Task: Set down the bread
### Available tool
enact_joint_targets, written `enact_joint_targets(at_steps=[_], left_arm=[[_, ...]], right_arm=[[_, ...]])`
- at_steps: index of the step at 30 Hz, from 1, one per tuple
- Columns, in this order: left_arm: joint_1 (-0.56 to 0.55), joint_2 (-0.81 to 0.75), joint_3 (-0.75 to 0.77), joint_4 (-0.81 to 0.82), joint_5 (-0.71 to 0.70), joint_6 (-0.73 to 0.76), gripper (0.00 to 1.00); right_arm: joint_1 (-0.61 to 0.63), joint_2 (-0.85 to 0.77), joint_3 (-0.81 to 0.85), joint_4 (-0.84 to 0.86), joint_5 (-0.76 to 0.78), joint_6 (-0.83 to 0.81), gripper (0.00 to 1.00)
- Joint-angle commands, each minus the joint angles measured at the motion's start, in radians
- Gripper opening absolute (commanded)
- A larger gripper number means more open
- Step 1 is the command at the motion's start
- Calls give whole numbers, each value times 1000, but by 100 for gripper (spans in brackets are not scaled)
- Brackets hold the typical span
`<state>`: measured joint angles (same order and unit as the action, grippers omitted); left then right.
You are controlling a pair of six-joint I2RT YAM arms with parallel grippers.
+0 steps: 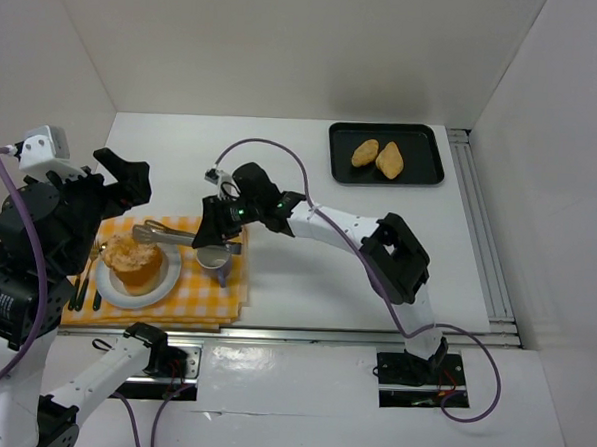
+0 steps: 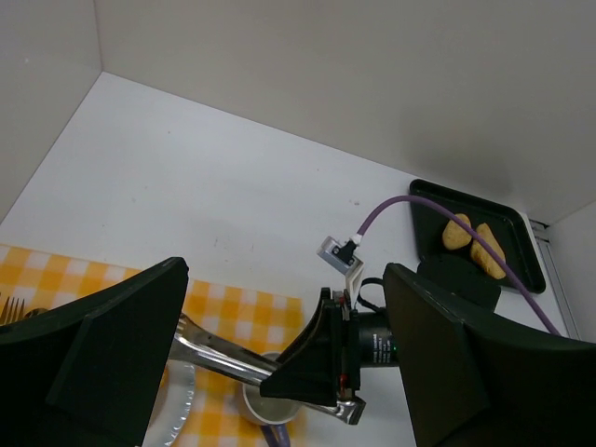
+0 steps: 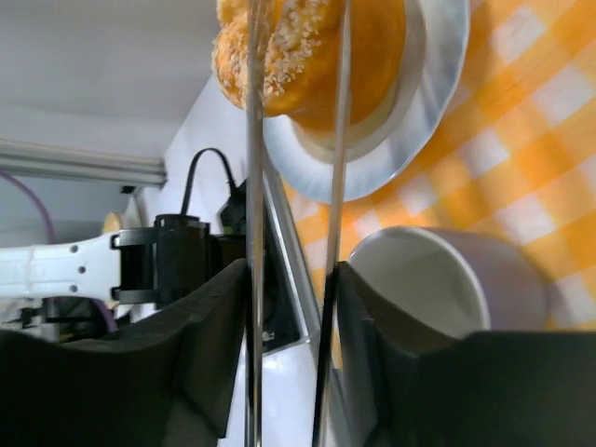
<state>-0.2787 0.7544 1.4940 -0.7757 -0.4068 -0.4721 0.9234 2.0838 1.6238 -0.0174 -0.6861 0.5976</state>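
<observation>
Top view: bread (image 1: 133,257) sits on a white plate (image 1: 165,283) on the yellow checked cloth (image 1: 209,299), near left of the worktop (image 1: 282,153). Two more rolls (image 1: 378,156) lie on a black tray (image 1: 432,155), far right, close together. The right arm reaches across to the left with its wrist low, and the right claw (image 1: 218,229) is clamped on metal tongs (image 1: 178,234) that point at the plate. A cup (image 1: 213,259) is just below the claw. The left arm is raised and folded back on the left, and the left claw (image 1: 126,174) is spread, holding nothing.

Left wrist view: the left claw (image 2: 284,270) has its fingers (image 2: 121,335) wide apart, hovering above the cloth (image 2: 233,312) and looking toward the right claw (image 2: 326,368), the tongs (image 2: 214,354) and the tray (image 2: 521,251).

Right wrist view: the right claw (image 3: 289,279) is pressed on the tong arms (image 3: 253,186). The tong tips are over the back edge of the bread (image 3: 298,47) on the plate (image 3: 410,102), and the cup (image 3: 438,279) is beside it.

Judgement: the bread looks light, soft and crumb-coated, so it squashes and sheds easily. Squeeze gently across its widest middle, with the tong tips low on its sides, not at the top edge. Smooth metal tips may slip, so keep the tongs level.
</observation>
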Motion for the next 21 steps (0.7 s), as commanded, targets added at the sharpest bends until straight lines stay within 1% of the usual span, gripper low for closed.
enact_joint_targets(at_steps=[1,2,3,4,7,10,14,17,18,19,20,21], left_arm=[[-5,-9,5,58,6,20,99],[-5,-9,5,58,6,20,99],[-5,-9,5,58,6,20,99],[-5,-9,5,58,6,20,99],[-5,-9,-5,58,6,20,99],[-5,-9,-5,67,16,20,99],[-5,-9,-5,67,16,20,99],[-5,-9,-5,67,16,20,99],[-5,-9,-5,67,16,20,99],[-5,-9,-5,67,16,20,99],[-5,-9,-5,67,16,20,99],[-5,-9,-5,67,16,20,99]], right_arm=[[11,-57,97,-76,69,-93,50],[2,-67,108,-96,118,-102,53],[2,-83,120,-120,134,-119,55],[-7,-93,120,-121,149,-119,61],[-18,-122,131,-156,213,-154,66],[-38,-154,131,-177,272,-167,66],[-64,-237,44,-158,358,-176,66],[-104,-309,-31,-162,465,-190,66],[-104,-345,-53,-162,535,-200,66],[-118,-366,-77,-176,574,-200,66],[-133,-387,-140,-176,608,-200,66],[-144,-428,-174,-176,675,-200,66]])
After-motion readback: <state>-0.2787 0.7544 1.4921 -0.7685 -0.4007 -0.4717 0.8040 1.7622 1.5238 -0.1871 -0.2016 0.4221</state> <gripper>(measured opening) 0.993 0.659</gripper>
